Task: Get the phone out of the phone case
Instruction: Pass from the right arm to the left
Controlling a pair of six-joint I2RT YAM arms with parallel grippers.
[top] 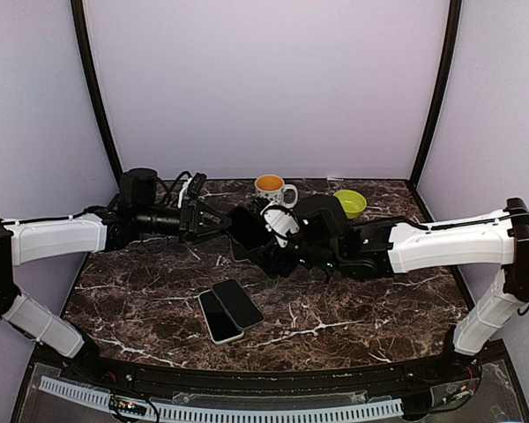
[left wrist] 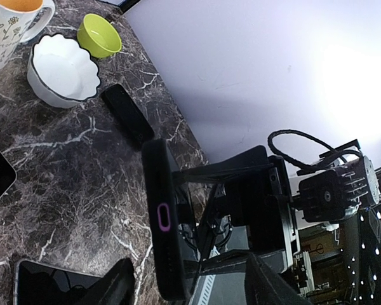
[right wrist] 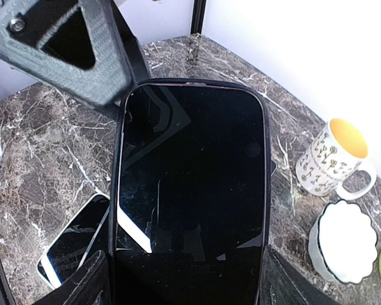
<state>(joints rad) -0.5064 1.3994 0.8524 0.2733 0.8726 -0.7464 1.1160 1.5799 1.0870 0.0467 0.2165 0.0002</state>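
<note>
A phone [right wrist: 190, 190] in a black phone case [right wrist: 116, 190] stands on end above the table's middle [top: 247, 231]. My right gripper [right wrist: 184, 283] is shut on it, one finger on each long side of the case's lower part. In the left wrist view the cased phone [left wrist: 162, 222] shows edge-on, with a purple-ringed port facing the camera. My left gripper [left wrist: 190, 276] is open with its jaws on either side of that end; the case is closer to the left finger, and a wide gap shows on the right. In the top view the left gripper [top: 213, 220] meets the phone from the left.
Two bare phones [top: 231, 308] lie side by side at the front middle of the marble table [top: 353, 308]. Behind stand a flowered mug [top: 273, 187], a white scalloped bowl [left wrist: 63, 70] and a green bowl [top: 350, 204]. A flat black object [left wrist: 127, 114] lies near the bowls.
</note>
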